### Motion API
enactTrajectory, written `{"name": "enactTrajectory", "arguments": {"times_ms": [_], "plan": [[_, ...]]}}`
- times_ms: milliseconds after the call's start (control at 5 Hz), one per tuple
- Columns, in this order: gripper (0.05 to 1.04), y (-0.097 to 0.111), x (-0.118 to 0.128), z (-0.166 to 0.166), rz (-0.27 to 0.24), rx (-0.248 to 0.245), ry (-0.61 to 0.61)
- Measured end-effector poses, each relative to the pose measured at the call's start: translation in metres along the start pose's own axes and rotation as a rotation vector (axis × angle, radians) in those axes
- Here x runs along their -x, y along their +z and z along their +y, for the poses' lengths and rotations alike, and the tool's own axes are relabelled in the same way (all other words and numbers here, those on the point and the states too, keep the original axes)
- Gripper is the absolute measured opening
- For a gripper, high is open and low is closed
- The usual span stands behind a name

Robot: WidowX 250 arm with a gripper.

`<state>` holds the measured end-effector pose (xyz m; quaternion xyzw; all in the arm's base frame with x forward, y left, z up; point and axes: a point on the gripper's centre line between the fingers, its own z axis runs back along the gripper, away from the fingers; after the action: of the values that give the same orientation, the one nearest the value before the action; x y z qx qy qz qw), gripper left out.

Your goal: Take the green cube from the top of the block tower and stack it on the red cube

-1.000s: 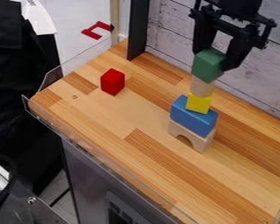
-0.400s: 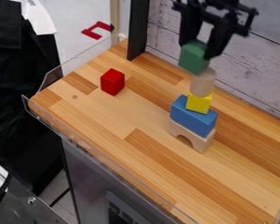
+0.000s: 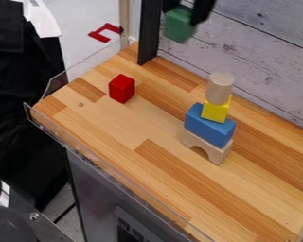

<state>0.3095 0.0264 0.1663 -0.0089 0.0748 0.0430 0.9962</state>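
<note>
Down by my end, at the bottom of the frame, a grey metal cabinet (image 3: 94,189) stands under the wooden tabletop (image 3: 116,127), with a clear plastic guard (image 3: 84,152) running along the top's near edge. In the lower left corner there's a dark metal piece with a bolt (image 3: 34,216) in it.

Right of centre on the wood rises a little tower. A pale arch block (image 3: 206,148) stands at its foot, and a blue block (image 3: 208,126) lies across that. On the blue one sits a yellow block (image 3: 215,111), and a pale cylinder (image 3: 219,88) stands upright at the very top.

Over to the left of the tower, well apart from it, a red block (image 3: 121,88) sits alone on the wood. Farther off, a black post (image 3: 149,33) stands at the back edge, with pale grey boards (image 3: 255,61) behind the table to its right. A bent red piece (image 3: 104,31) lies past the table's left side.

Up at the top of the frame, just right of that post, hangs the black gripper (image 3: 182,17), its two fingers clamped on a green block (image 3: 178,27). The block is in the air, up and to the left of the tower and touching none of it.
</note>
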Motion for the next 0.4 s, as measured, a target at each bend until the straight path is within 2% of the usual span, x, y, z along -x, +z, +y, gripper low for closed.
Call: {"name": "enactTrajectory", "arguments": {"times_ms": [200,400], "plan": [[0.527,-0.023,-0.007,0.037,0.024,0.036,0.052],[0.527,-0.046,-0.010,0.055,0.036,0.078,0.061]]}}
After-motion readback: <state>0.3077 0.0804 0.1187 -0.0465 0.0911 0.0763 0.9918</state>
